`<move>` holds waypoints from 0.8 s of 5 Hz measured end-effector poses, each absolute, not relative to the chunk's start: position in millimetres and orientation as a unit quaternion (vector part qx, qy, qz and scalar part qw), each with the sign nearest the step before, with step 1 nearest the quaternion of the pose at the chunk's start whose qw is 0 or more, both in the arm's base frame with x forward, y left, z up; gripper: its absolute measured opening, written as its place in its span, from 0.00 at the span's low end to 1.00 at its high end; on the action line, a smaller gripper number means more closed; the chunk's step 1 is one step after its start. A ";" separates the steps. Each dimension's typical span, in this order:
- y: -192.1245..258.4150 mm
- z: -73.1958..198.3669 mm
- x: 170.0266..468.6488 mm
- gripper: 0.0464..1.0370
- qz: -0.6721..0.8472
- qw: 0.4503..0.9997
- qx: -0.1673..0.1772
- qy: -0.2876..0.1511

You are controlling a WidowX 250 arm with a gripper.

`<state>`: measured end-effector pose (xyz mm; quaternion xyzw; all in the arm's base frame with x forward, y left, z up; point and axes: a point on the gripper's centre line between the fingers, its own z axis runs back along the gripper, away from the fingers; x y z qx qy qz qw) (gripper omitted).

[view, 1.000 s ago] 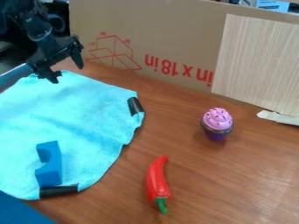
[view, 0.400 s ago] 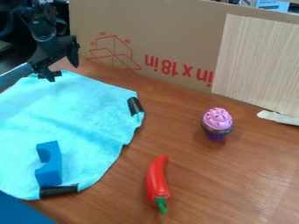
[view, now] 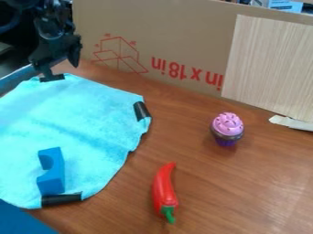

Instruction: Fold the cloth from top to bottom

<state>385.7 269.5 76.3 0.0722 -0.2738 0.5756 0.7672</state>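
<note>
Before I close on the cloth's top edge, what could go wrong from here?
The gripper is open at the top edge of the cloth, with one finger by the dark strip there; closing now might pinch too little fabric, or miss it.

The blue block lies on the cloth near the bottom edge, so the fold could land on it and leave a lump, or push it along.

blue block (view: 55, 176) obstructing cloth (view: 85, 123) — cardboard (view: 177, 34) behind, passage between pepper (view: 164, 187) and cupcake (view: 227, 125)
</note>
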 end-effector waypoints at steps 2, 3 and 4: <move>272.3 56.0 392.4 0.96 0.574 0.763 0.153 -0.256; 271.6 51.7 393.5 0.96 0.571 0.761 0.176 -0.254; 272.5 49.1 393.7 0.96 0.569 0.759 0.192 -0.252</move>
